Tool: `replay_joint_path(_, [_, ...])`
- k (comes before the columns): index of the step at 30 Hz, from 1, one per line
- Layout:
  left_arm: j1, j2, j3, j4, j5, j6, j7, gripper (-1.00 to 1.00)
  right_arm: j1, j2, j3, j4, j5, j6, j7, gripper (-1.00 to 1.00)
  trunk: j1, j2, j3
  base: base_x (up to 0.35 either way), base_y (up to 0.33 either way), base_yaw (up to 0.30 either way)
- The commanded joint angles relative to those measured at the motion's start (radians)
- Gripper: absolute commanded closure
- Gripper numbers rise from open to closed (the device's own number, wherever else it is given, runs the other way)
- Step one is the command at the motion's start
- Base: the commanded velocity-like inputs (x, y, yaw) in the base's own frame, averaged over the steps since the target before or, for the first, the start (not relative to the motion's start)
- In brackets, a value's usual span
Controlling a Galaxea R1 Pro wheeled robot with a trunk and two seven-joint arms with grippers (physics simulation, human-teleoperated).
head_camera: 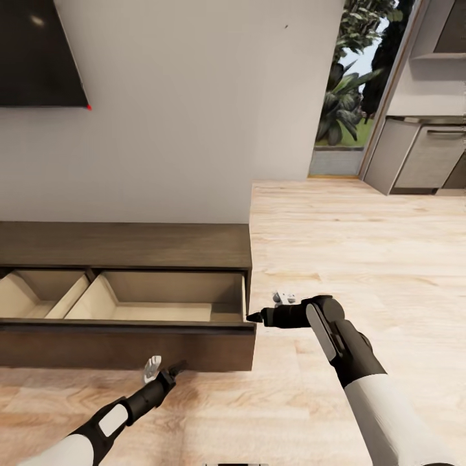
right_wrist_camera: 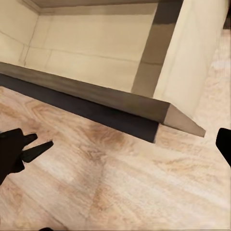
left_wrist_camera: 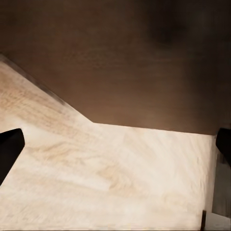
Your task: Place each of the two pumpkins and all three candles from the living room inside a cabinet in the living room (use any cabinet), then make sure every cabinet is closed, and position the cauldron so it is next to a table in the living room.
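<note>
Jaws apart beside open cabinet (head_camera: 129,246)

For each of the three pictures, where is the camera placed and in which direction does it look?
Head view: on the robot's head, looking forward and down at the cabinet with its open drawer; both arms show, left gripper and right gripper.
Left wrist view: on the left arm, looking at the wood floor and the cabinet's dark front; dark fingertips show at the edges.
Right wrist view: on the right arm, looking at the drawer's corner and light interior; fingertips show.
Shared: all three see the cabinet and floor.
</note>
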Motion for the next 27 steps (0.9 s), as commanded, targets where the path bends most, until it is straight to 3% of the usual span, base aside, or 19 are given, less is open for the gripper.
replay_joint_path(1, [0.000,-0.001,0.009,0.009,-0.018,0.012,-0.001,-1.00,0.022,-0.002,0.000,0.005,0.002,0.004,0.001,-1.00,-0.001,0.000,0.003,0.000,0.000,0.000])
replay_joint_path(9, [0.000,0.004,0.008,0.040,-0.028,0.013,-0.003,-1.00,0.069,-0.005,-0.002,0.008,0.003,0.004,-0.002,-1.00,-0.004,0.002,0.034,0.000,0.000,0.000])
replay_joint_path(15, [0.005,0.007,0.006,0.047,-0.033,0.010,0.007,-1.00,0.090,-0.043,-0.001,0.016,0.004,0.004,-0.003,-1.00,-0.007,0.003,0.055,0.000,0.000,0.055])
replay_joint_path(19, [0.006,0.010,0.006,0.048,-0.034,0.008,0.008,-1.00,0.113,-0.050,-0.001,0.022,0.003,0.004,-0.003,-1.00,-0.007,0.003,0.050,0.000,0.000,0.149])
replay_joint_path(27, [0.006,0.040,0.006,0.048,-0.049,0.007,0.026,-1.00,0.130,-0.060,-0.002,0.053,0.003,0.004,-0.003,-1.00,-0.007,0.003,0.046,0.000,0.000,0.074])
